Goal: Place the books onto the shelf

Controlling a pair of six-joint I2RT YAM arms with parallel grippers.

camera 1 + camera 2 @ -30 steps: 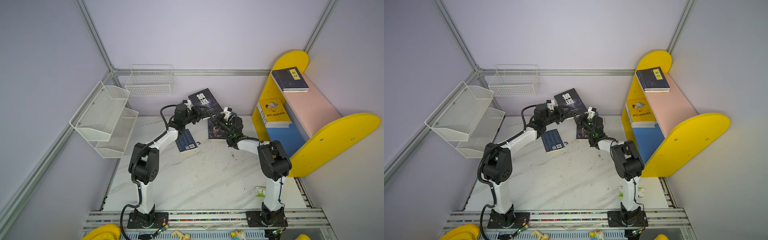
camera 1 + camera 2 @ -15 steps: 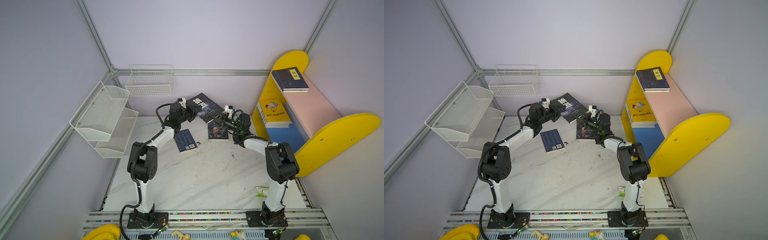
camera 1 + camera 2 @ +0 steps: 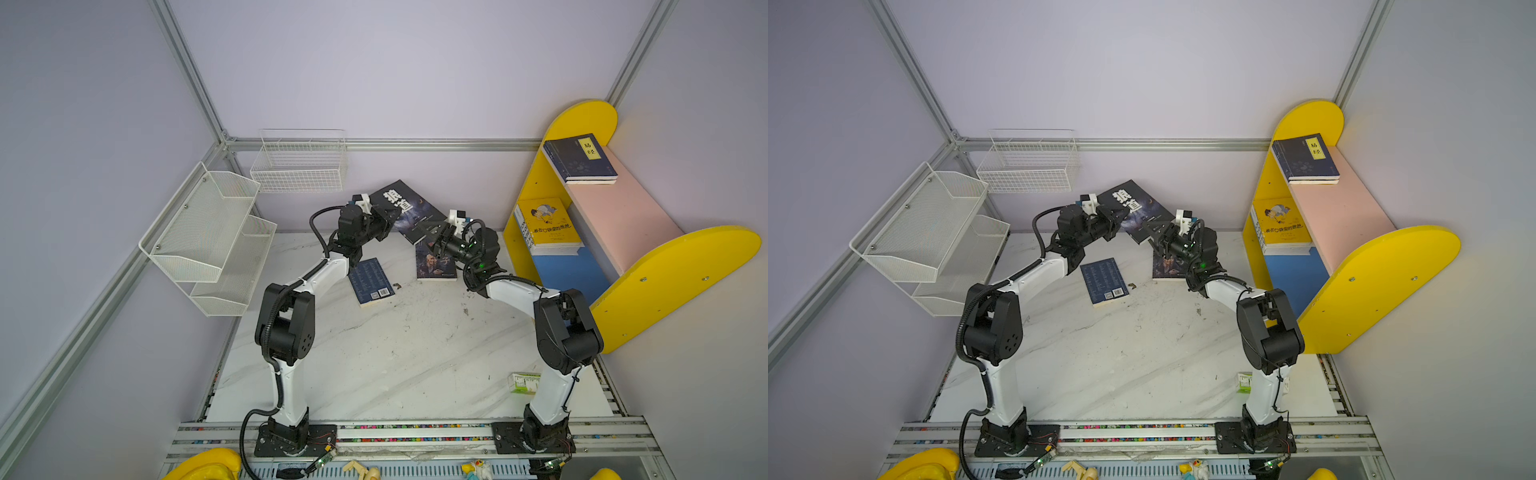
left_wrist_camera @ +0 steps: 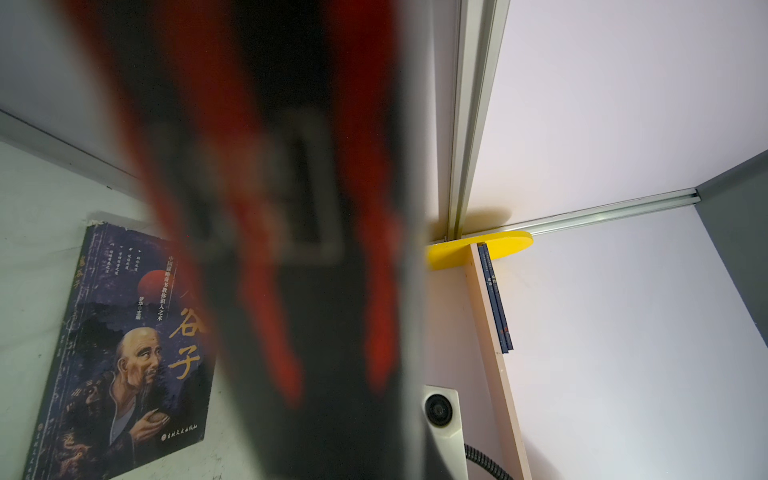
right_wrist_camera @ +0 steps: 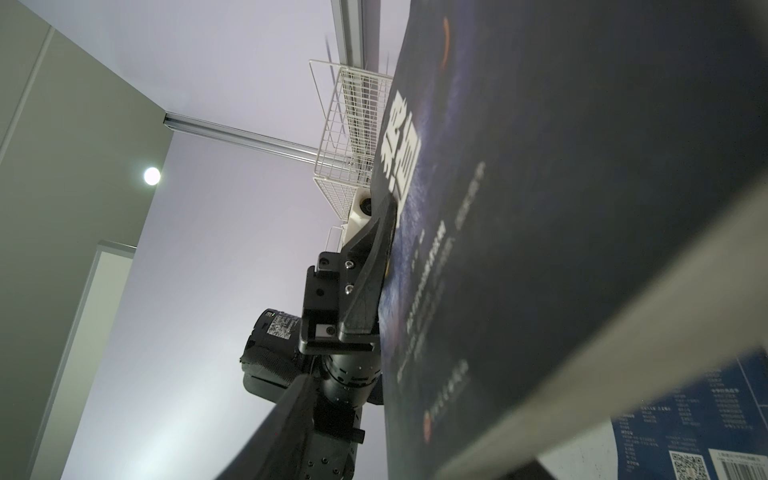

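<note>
My left wrist view: the dark book (image 4: 299, 249) is a close blur and covers part of the bearded-man book (image 4: 116, 353). My right wrist view crops the blue book (image 5: 690, 428). How wide my right gripper (image 3: 431, 233) stands: partly open.

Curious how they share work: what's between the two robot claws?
A large dark paperback with a white Chinese title, tilted, in both top views; the left gripper clamps one edge, the right gripper is at its lower corner.
</note>
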